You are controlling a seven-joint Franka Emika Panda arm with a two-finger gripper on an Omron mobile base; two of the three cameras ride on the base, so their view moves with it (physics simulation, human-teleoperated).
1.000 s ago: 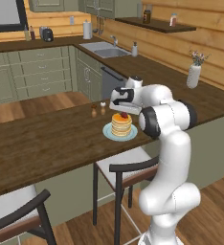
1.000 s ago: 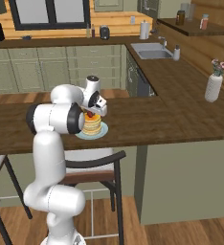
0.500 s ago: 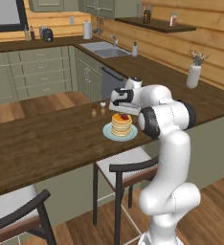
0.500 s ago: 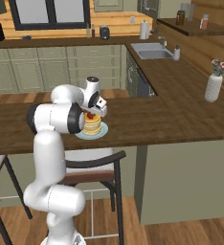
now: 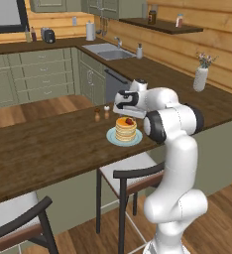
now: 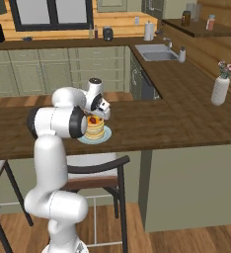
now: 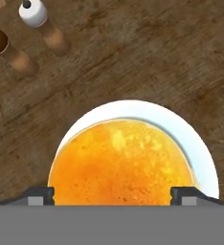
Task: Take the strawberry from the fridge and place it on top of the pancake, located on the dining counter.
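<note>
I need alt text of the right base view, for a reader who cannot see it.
A small dark red strawberry sits on a golden-brown pancake stack on a pale blue-green plate, on the long dark brown wooden dining counter. The white robot arm's gripper hangs just above it, a dark-framed chair below.

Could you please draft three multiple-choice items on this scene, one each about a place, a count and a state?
1. Where does the strawberry lie?
A. On top of the pancake
B. In the sink
C. On a chair seat

2. How many small shakers stand beside the plate on the dining counter?
A. None
B. Two
C. Five

3. How do the gripper's fingers stand?
A. Shut on the strawberry
B. Shut on the plate
C. Spread wide, with nothing between them

Answers: 1 A, both base views show the red berry on the stack; 2 B, the hand view shows one white-topped and one brown-topped; 3 C, the tips sit far apart over the pancake.
</note>
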